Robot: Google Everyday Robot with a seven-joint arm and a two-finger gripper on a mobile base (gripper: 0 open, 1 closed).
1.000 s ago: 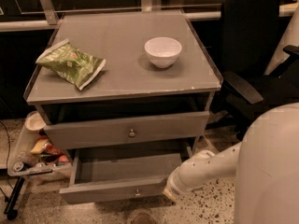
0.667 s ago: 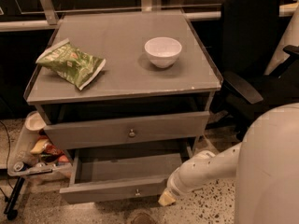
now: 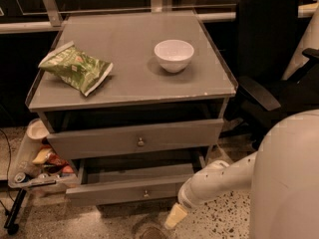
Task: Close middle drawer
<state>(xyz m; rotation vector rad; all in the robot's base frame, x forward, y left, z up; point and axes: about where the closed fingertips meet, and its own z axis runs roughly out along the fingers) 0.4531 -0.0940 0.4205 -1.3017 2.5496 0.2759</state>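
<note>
The middle drawer (image 3: pixel 130 191) is the wide shallow grey one pulled out below the taller knobbed drawer front (image 3: pixel 135 139). Its flat front carries a small round knob (image 3: pixel 145 193), and a strip of its plain grey inside (image 3: pixel 139 175) shows. My gripper (image 3: pixel 175 216) hangs at the end of the white arm (image 3: pixel 219 179), just below and in front of the drawer front's right end, low over the floor. I cannot tell whether it touches the front.
A green snack bag (image 3: pixel 76 66) and a white bowl (image 3: pixel 173 55) lie on the cabinet top (image 3: pixel 129 86). A black office chair (image 3: pixel 269 59) stands at the right. A low cart with clutter (image 3: pixel 37 163) stands at the left. The floor is speckled.
My gripper has opened wider but stayed in about the same place. The middle drawer sits slightly further in, with less of its inside showing.
</note>
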